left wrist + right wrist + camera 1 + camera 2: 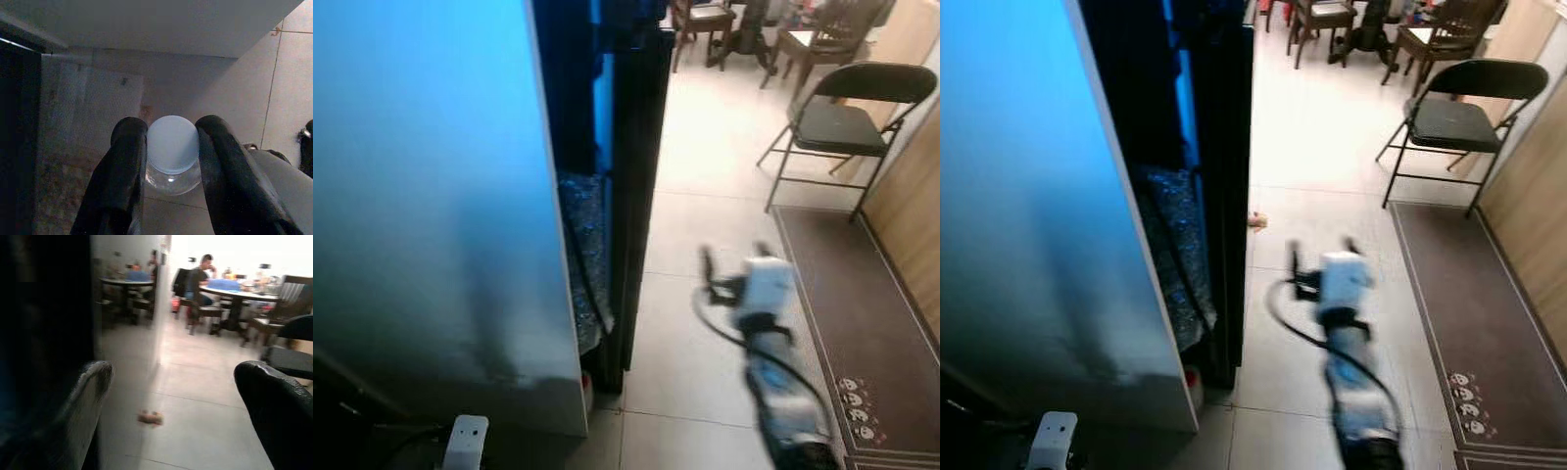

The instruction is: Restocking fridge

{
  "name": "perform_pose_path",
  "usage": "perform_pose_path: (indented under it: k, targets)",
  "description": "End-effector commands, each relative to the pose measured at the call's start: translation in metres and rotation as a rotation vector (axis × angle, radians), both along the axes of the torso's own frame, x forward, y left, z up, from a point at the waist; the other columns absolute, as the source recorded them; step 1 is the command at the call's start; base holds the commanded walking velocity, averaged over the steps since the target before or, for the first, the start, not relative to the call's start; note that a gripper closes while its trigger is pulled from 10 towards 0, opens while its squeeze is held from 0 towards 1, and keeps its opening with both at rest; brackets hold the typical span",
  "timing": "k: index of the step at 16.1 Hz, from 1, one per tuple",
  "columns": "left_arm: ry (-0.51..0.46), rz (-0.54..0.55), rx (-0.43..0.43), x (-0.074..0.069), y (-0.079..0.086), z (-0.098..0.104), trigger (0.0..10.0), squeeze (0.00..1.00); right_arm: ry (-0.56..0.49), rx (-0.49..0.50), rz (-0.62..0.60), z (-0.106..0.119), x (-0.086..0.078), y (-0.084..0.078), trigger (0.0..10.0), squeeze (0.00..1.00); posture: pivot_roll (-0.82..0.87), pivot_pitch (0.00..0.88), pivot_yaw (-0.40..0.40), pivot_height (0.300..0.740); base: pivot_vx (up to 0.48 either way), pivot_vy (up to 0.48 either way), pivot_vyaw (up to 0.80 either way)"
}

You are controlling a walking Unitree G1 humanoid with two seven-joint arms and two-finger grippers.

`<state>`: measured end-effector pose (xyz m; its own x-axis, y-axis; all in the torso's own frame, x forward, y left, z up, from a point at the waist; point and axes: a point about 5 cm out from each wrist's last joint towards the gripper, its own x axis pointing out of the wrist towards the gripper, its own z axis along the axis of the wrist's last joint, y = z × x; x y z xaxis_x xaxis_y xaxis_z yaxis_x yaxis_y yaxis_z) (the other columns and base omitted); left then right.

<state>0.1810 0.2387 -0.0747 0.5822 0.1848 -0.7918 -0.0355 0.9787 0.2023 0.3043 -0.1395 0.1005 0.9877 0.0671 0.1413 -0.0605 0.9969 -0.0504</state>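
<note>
Fridge door (pixel 431 215), a broad blue-lit slab, fills the robot's left side, its outer edge running down to the tiled floor (pixel 705 166). Just beyond that edge stands the dark fridge body (pixel 631 176), with a narrow gap between the two where a speckled grey panel shows. To the right of the fridge the pale floor lies open as far as a black folding chair (pixel 842 122) and a brown mat (pixel 862 323) along a wooden wall; the mat carries a small white printed pattern near its near corner, too blurred to read. No brand or writing can be made out anywhere.

The right gripper (pixel 734 259) is stretched out over the open floor, blurred, its two fingers spread well apart with nothing between them. Its wrist view looks across the tiles to a dining table (pixel 239 289) with wooden chairs, where a person (pixel 200 274) sits, and a small brownish scrap (pixel 150 417) lies on the floor.

The left gripper (pixel 171 161) is low beside the bottom corner of the door, its fingers (pixel 124 171) clamped on either side of a clear bottle (pixel 172 149) with a pale round cap.
</note>
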Motion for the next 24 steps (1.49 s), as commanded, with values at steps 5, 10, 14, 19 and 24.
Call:
perform_pose_path:
  k: [5,10,14,19,24]
  targets:
    - [0.015,0.009,-0.003,-0.006,0.001,-0.003,10.0,0.00,0.023,0.007,0.030,0.008,0.004,0.011,10.0,0.00,-0.14,0.000,-0.023,0.740,0.000,0.000,0.00]
    - [0.014,0.015,-0.006,-0.006,0.001,-0.003,10.0,0.00,0.024,0.001,0.046,0.013,0.011,0.015,10.0,0.00,-0.14,0.000,-0.023,0.740,0.000,0.000,0.00]
    - [0.002,0.030,-0.005,-0.003,0.002,-0.001,10.0,0.00,0.027,-0.004,0.064,0.016,0.014,0.020,10.0,0.00,-0.13,0.000,-0.027,0.740,0.000,0.000,0.00]
    - [0.002,0.040,-0.004,-0.001,0.003,0.000,10.0,0.00,0.040,-0.010,0.083,0.016,0.014,0.022,10.0,0.00,-0.13,0.000,-0.032,0.740,0.000,0.000,0.00]
    - [-0.001,0.049,-0.008,0.000,0.002,0.000,10.0,0.00,0.052,-0.032,0.148,0.015,0.012,0.031,10.0,0.00,-0.13,0.000,-0.036,0.740,0.000,0.000,0.00]
